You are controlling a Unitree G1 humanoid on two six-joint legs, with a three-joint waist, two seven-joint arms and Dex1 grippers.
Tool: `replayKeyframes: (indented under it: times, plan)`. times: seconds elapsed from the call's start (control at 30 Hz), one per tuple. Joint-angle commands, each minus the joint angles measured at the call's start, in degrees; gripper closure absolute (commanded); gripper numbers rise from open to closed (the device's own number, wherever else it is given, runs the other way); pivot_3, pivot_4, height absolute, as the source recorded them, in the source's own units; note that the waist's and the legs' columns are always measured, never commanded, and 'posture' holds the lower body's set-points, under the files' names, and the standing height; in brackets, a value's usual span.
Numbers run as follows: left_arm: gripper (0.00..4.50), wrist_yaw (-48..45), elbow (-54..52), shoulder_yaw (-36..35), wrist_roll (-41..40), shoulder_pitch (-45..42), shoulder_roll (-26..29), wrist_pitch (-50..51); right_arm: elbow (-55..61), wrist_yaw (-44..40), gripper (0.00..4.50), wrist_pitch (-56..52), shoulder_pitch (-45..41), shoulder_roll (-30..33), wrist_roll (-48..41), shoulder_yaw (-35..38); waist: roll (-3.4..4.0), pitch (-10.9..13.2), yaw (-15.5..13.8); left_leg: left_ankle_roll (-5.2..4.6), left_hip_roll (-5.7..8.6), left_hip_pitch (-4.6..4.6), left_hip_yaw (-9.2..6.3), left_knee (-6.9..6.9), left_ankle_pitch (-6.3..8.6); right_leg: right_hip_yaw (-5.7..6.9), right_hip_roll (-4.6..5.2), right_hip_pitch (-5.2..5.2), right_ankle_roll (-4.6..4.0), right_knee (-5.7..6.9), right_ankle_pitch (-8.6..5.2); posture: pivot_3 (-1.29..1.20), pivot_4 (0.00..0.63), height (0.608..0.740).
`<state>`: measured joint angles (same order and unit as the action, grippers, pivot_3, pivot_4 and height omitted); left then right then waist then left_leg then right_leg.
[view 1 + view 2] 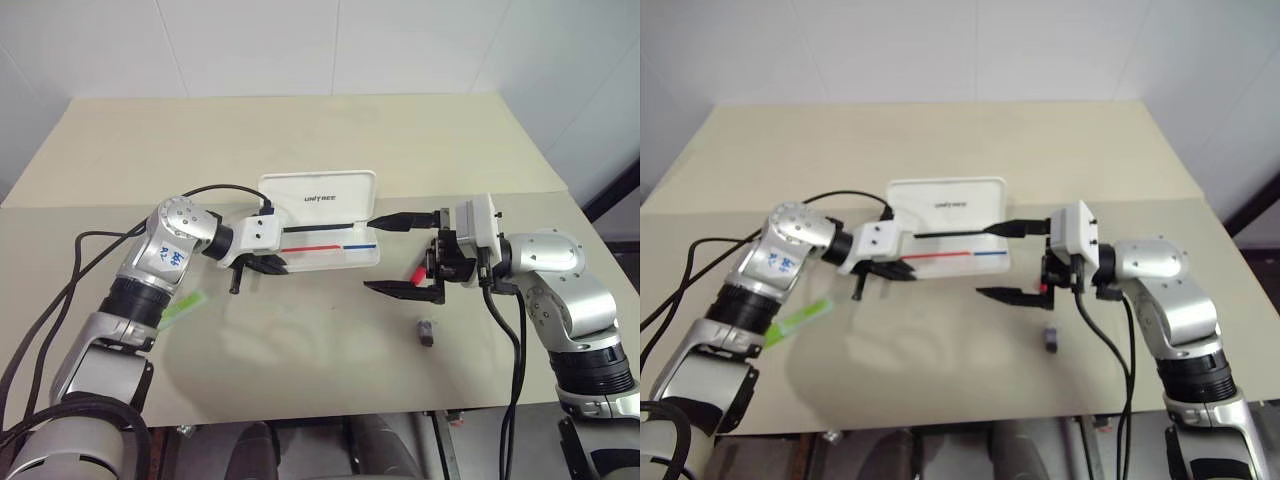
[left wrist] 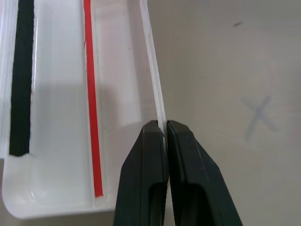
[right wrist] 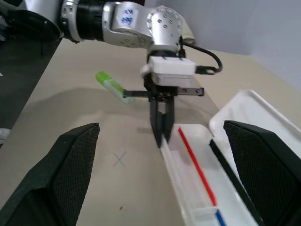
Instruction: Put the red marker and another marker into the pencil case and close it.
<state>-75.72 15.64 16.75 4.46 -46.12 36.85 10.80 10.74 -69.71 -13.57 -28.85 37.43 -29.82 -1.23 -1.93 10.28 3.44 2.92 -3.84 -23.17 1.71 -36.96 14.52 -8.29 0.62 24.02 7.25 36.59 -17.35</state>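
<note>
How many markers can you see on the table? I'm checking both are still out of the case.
2. A green marker lies by the left arm; a red marker lies partly hidden behind the right gripper. Neither is in the open case.

A: Lighting, head views: bright, even, diffuse, from overhead. Shadows: soft grey patches on the surface [image 1: 330,370] beneath both arms.

B: Glare?

A: Mild sheen on the pencil case [image 1: 320,195] lid; the white tray interior nearly washes out in the left wrist view.

B: Focus?

A: Head views fairly sharp at centre, slightly soft toward the edges. Right wrist view: the right gripper [image 3: 155,179] fingers [image 3: 70,165] loom large and fairly sharp in the foreground; the background is softer.
</note>
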Motion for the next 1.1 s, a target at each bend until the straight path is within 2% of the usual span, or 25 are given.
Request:
replayKeyframes:
  times: [0.03, 0.27, 0.4, 0.53, 0.6, 0.83, 0.87, 0.97, 1.1]
  plan:
    - [4.48, -0.45, -11.57, -2.22, -2.91, 3.22, 2.47, 6.69, 0.56, -1.44, 0.0, 0.59, 1.14, 1.51, -1.76, 2.85, 0.0, 0.01, -0.07, 0.0, 0.0, 0.0, 0.0, -0.01, 0.0, 0.01, 0.0, 0.0, 0.0, 0.02, -0.01, 0.0, 0.15, 0.74]
    - [4.48, 0.96, -31.88, -2.91, -6.48, 14.87, 7.94, 19.68, 3.42, -4.09, 0.0, 0.77, 8.11, 5.55, -3.52, 6.68, -0.04, 0.07, -0.14, -0.01, 0.0, 0.02, 0.03, -0.09, 0.01, -0.06, 0.01, -0.02, -0.01, 0.04, -0.02, 0.0, 0.15, 0.74]
    - [4.48, 2.46, -37.41, -3.51, -8.18, 19.28, 9.82, 22.88, 6.26, -4.14, 0.0, -0.68, 11.78, 7.27, -5.26, 8.41, -0.1, 0.17, -0.13, -0.01, 0.0, 0.06, 0.03, -0.13, 0.0, -0.08, 0.01, -0.03, -0.05, 0.06, -0.04, 0.0, 0.15, 0.74]
    - [4.48, 4.71, -37.62, -2.99, -8.0, 21.58, 10.86, 22.37, 7.75, -3.25, 0.0, -0.85, 13.46, 7.59, -5.52, 8.68, -0.16, 0.21, 0.03, -0.01, 0.01, 0.12, 0.04, -0.14, 0.0, -0.13, 0.01, -0.08, -0.21, -0.02, -0.12, 0.0, 0.15, 0.74]
    - [4.48, 5.47, -36.6, -2.55, -7.6, 22.09, 11.06, 20.69, 8.4, -2.33, 0.0, -1.08, 13.39, 7.19, -5.71, 8.4, -0.18, 0.23, 0.14, -0.02, 0.01, 0.15, 0.11, -0.16, -0.01, -0.21, 0.01, -0.09, -0.88, -0.07, -0.49, 0.0, 0.15, 0.74]
    - [4.48, 6.22, -31.01, -1.61, -6.8, 22.22, 10.99, 13.15, 9.3, -0.79, 0.0, -1.5, 12.71, 6.54, -5.92, 7.61, -0.52, 0.45, 0.24, -0.05, 0.02, 0.8, 0.4, -0.11, -0.03, -0.54, 0.01, -0.56, -0.86, -0.1, -0.47, 0.0, 0.15, 0.74]
    - [3.96, 6.53, -30.16, -1.61, -6.7, 22.0, 10.78, 12.34, 9.3, -0.64, 0.0, -1.52, 12.52, 6.44, -5.91, 7.46, -0.53, 0.45, 0.29, -0.05, 0.02, 0.81, 0.45, -0.11, -0.03, -0.59, 0.02, -0.56, -0.86, -0.1, -0.47, 0.0, 0.15, 0.74]
    - [3.17, 6.97, -29.2, -1.67, -7.56, 21.36, 9.87, 12.48, 9.21, -0.34, 0.0, -1.47, 12.12, 6.25, -5.86, 7.06, -0.57, 0.48, 0.62, -0.05, 0.02, 0.82, 0.49, -0.1, -0.03, -0.64, 0.03, -0.55, -0.87, -0.1, -0.47, 0.0, 0.15, 0.74]
    - [1.84, 8.15, -29.13, -1.86, -8.58, 20.48, 7.44, 11.09, 8.7, 0.02, 0.0, -1.38, 10.91, 5.64, -5.55, 6.22, -0.59, 0.5, 0.93, -0.05, 0.02, 0.78, 0.51, -0.05, -0.01, -0.63, 0.03, -0.53, -0.86, -0.14, -0.47, 0.0, 0.15, 0.74]
